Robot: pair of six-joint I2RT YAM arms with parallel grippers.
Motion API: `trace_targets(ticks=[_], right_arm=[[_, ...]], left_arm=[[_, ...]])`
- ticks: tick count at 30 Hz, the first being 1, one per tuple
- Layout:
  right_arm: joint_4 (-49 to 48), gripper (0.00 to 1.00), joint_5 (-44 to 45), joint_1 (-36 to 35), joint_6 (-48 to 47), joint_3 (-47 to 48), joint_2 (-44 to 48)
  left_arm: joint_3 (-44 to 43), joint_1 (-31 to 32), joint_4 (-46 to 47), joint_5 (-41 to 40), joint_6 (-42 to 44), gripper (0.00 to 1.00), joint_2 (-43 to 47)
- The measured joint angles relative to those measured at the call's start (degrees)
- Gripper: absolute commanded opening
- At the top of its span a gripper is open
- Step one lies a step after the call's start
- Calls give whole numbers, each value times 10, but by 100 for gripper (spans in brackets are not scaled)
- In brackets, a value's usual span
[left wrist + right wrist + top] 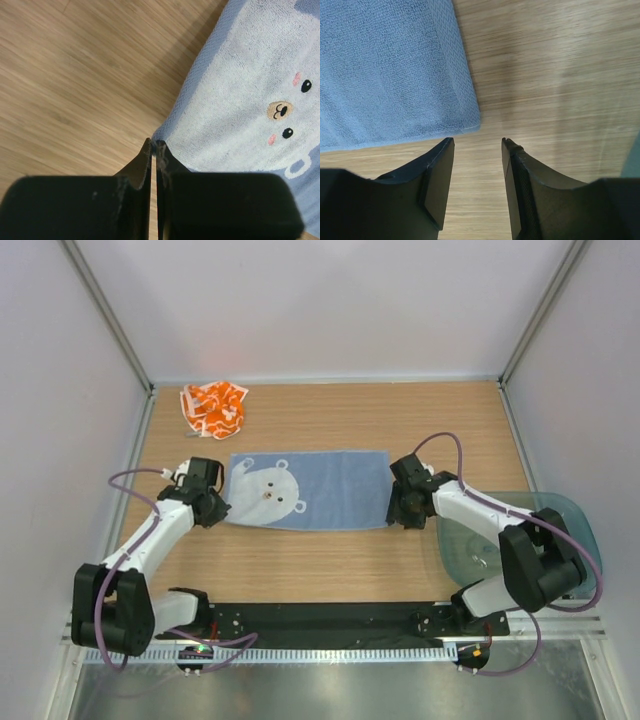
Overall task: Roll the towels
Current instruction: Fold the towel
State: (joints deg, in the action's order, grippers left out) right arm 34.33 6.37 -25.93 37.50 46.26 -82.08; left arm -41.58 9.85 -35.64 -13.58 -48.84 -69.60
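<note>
- Nearest, on the right, the teal tray (572, 512) sits at the edge of the surface (330, 565), partly under the right arm and apart from the cloths.
- The right claw (477, 142) hangs low with its jaws about half apart and nothing between them. It straddles bare wood just beside the blue towel's (310, 490) near right corner, likely lined up to take that corner.
- The left claw (154, 145) is pressed closed right at the towel's near left corner. Cloth meets the tips, but I cannot tell whether a fold is actually nipped.
- Between the two claws the blue towel lies flat and fully spread, bear face up. No roll has been started, and a claw at each near corner suits turning that edge over evenly.
- Farthest, the orange towel (213, 407) lies crumpled in the far left corner, well apart and untouched.
</note>
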Motion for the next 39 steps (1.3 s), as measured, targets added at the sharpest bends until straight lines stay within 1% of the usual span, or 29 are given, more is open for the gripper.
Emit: trace_targets(ticks=[3, 4, 10, 18, 20, 24, 25, 27, 28, 32, 33, 35, 39], right_arm=[[-17, 46, -6, -10, 7, -8, -9], [-22, 44, -7, -12, 9, -10, -12], [-47, 42, -12, -15, 18, -12, -24], [-61, 38, 4, -15, 21, -12, -34], [-60, 33, 10, -15, 22, -12, -39], [-62, 27, 16, -15, 22, -10, -42], [-63, 22, 17, -15, 23, -10, -43], [-66, 17, 17, -15, 23, -10, -45], [-67, 13, 17, -15, 24, -10, -45], [-69, 6, 17, -15, 24, -10, -45], [-68, 3, 17, -15, 24, -9, -44], [-62, 1, 17, -15, 23, -9, -40], [-38, 1, 17, -20, 23, -8, -20]], left_arm=[[7, -3, -7, -3, 0, 0, 12], [7, -4, -9, -4, 0, 0, 13], [11, -5, -12, -4, 0, 0, 13], [12, -6, -13, -3, 0, 0, 13], [12, -7, -13, -3, 0, 0, 13], [12, -7, -13, -3, 0, 0, 13], [12, -8, -13, -3, 0, 0, 13], [12, -9, -13, -3, 1, 0, 13], [12, -9, -13, -3, 1, 0, 13], [12, -9, -15, -3, 1, 0, 13], [12, -9, -17, -3, 0, 0, 14], [12, -9, -23, -4, 0, 0, 15], [11, -9, -41, -3, 0, 0, 20]])
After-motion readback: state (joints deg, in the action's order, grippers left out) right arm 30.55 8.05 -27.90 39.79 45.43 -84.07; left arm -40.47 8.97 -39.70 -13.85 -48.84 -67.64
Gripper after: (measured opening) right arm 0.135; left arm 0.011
